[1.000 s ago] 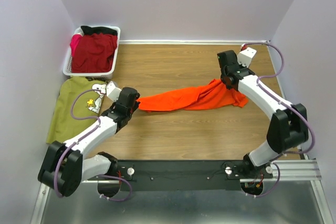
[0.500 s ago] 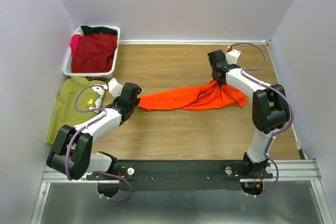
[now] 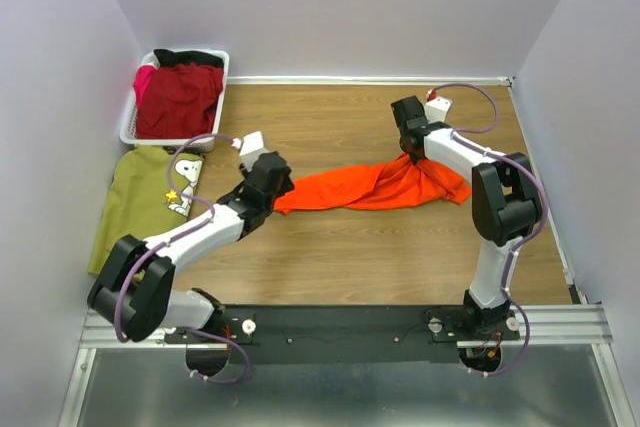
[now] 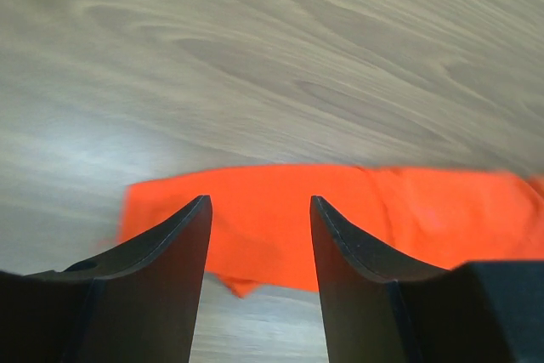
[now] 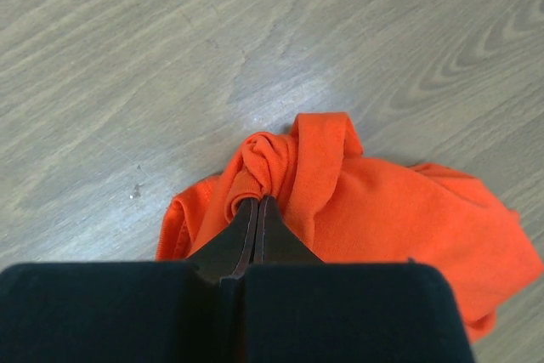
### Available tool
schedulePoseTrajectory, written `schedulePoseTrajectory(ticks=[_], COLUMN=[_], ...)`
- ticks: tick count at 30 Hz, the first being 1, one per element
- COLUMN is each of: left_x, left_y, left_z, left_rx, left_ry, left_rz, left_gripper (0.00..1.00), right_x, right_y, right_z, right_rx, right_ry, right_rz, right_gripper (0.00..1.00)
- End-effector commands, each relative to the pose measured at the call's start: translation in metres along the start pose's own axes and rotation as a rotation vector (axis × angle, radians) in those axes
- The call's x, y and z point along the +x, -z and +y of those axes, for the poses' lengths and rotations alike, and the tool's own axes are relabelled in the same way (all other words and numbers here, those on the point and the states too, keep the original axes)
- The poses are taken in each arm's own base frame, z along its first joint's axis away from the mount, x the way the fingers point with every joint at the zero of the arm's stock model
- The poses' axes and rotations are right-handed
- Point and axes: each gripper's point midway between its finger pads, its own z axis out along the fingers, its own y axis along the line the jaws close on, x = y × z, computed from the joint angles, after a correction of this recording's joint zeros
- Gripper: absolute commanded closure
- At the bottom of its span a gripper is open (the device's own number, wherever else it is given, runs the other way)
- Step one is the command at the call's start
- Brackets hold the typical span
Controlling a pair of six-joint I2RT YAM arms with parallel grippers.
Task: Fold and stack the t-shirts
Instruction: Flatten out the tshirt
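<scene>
Left jaws have opened and shifted right, now apart above the left end of the orange shirt [image 3: 350, 187]; right jaws clamp its bunched right end. Long axis runs left-right.

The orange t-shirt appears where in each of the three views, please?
Top external: orange t-shirt mid-table, stretched sideways.
Left wrist: orange t-shirt lower centre, beyond the open left hand.
Right wrist: orange t-shirt centre to lower right, bunched at the shut right hand.
Shared landmark: the wooden tabletop.
</scene>
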Motion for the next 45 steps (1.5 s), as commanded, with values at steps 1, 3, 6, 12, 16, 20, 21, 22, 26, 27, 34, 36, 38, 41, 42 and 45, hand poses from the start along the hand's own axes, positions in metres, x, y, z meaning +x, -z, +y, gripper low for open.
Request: schedulePoseTrajectory(ticks=[1,3,6,12,16,20,21,22,26,27,34,36,38,41,42,45], left_x=[-0.001,0.011,0.029,0.060,0.081,0.105,0.105,0.111,0.129,0.131,0.149,0.150,0.154,0.151,0.147,0.137], left_y=[0.010,0.008,0.008,0.004,0.002,0.004,0.006,0.011,0.019,0.020,0.009,-0.011,-0.024,-0.040,-0.044,-0.051], left_z=[-0.065,-0.083,-0.108,-0.155,-0.181,-0.201,-0.209,-0.213,-0.222,-0.224,-0.225,-0.220,-0.219,-0.215,-0.212,-0.204], left_rx=[0.173,0.221,0.306,0.481,0.537,0.590,0.604,0.619,0.654,0.655,0.631,0.545,0.502,0.435,0.397,0.340], left_ry=[-0.262,-0.314,-0.391,-0.478,-0.537,-0.581,-0.585,-0.597,-0.626,-0.627,-0.656,-0.666,-0.672,-0.668,-0.655,-0.632], left_rz=[-0.040,-0.009,0.024,0.088,0.110,0.145,0.140,0.144,0.166,0.168,0.188,0.152,0.141,0.109,0.091,0.069], left_gripper=[0.42,0.42,0.43,0.44,0.45,0.46,0.46,0.46,0.46,0.46,0.46,0.46,0.46,0.48,0.50,0.64], right_x=[-0.003,0.000,0.003,0.008,0.014,0.019,0.020,0.021,0.023,0.024,0.027,0.026,0.025,0.027,0.027,0.030], right_y=[-0.005,-0.006,-0.006,-0.006,-0.008,-0.010,-0.012,-0.011,-0.013,-0.014,-0.013,-0.011,-0.010,-0.010,-0.009,-0.009], right_z=[0.012,0.013,0.012,0.012,0.013,0.015,0.014,0.015,0.015,0.015,0.014,0.012,0.012,0.011,0.011,0.009], right_rx=[-0.031,-0.036,-0.037,-0.047,-0.054,-0.059,-0.057,-0.061,-0.060,-0.060,-0.063,-0.065,-0.067,-0.066,-0.069,-0.069], right_ry=[-0.019,-0.015,-0.010,-0.004,0.000,0.003,0.004,0.004,0.007,0.007,0.007,0.011,0.010,0.013,0.012,0.012], right_rz=[0.009,0.017,0.024,0.041,0.057,0.068,0.072,0.073,0.080,0.082,0.086,0.085,0.082,0.086,0.087,0.093], right_gripper=[0.99,0.99,0.99,0.99,0.99,0.99,0.99,0.99,0.99,0.99,0.99,0.99,0.99,0.99,0.99,0.99])
